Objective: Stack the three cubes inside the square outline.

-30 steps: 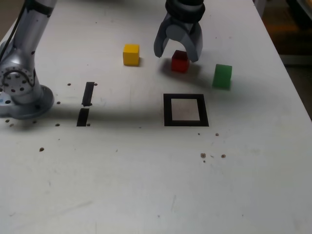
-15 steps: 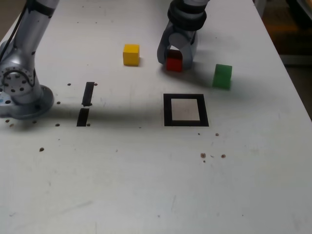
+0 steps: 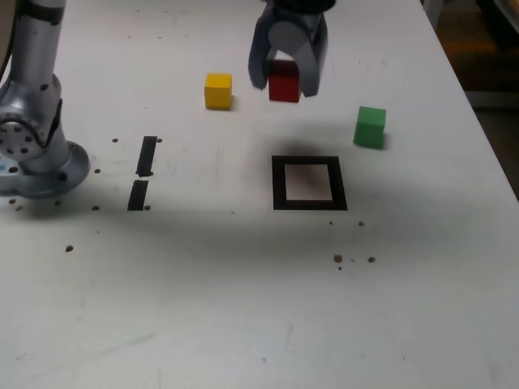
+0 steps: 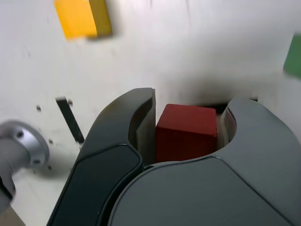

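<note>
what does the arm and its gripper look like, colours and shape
The arm's silver-grey metal base is a round housing with a ring of bolt holes, and a smooth silver tube rises from it. The gripper has two broad, curved jaws, blue-grey in the exterior view and dark glossy grey in the wrist view.

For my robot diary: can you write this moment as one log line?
gripper: shut on red cube | cube lifted off table | square outline: empty

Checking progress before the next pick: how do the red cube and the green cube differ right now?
The small solid red cube is clamped between the jaws of the end effector and lifted off the white table; the small solid green cube sits free on the table. The red cube hangs beyond the black tape square outline; the green one lies off the outline's far corner, toward the exterior view's right. They look alike in size, and neither is inside the outline.
</note>
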Controlling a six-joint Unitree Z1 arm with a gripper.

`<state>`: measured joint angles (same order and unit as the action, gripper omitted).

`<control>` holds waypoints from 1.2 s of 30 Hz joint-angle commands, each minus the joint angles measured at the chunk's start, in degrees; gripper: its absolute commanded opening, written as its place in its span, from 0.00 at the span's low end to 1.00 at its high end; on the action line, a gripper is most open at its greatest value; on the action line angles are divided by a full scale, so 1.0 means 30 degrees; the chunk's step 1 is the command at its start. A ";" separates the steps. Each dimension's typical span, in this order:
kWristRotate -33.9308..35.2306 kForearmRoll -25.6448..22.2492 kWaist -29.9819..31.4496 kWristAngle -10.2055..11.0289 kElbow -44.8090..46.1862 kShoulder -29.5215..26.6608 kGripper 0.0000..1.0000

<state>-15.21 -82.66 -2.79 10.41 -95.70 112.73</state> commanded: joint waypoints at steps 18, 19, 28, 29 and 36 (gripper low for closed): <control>0.6043 0.1804 0.3109 -0.2011 0.0540 0.2932 0.26; 0.6068 0.2046 0.3099 -0.2112 0.0582 0.3191 0.26; 0.6234 0.3392 0.3084 -0.2027 0.1376 0.3439 0.26; 0.6238 0.3389 0.3076 -0.1921 0.1381 0.3405 0.26; 0.6237 0.3458 0.2923 -0.1423 0.1312 0.3483 0.26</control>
<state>3.41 -72.36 6.12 6.00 -91.51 123.54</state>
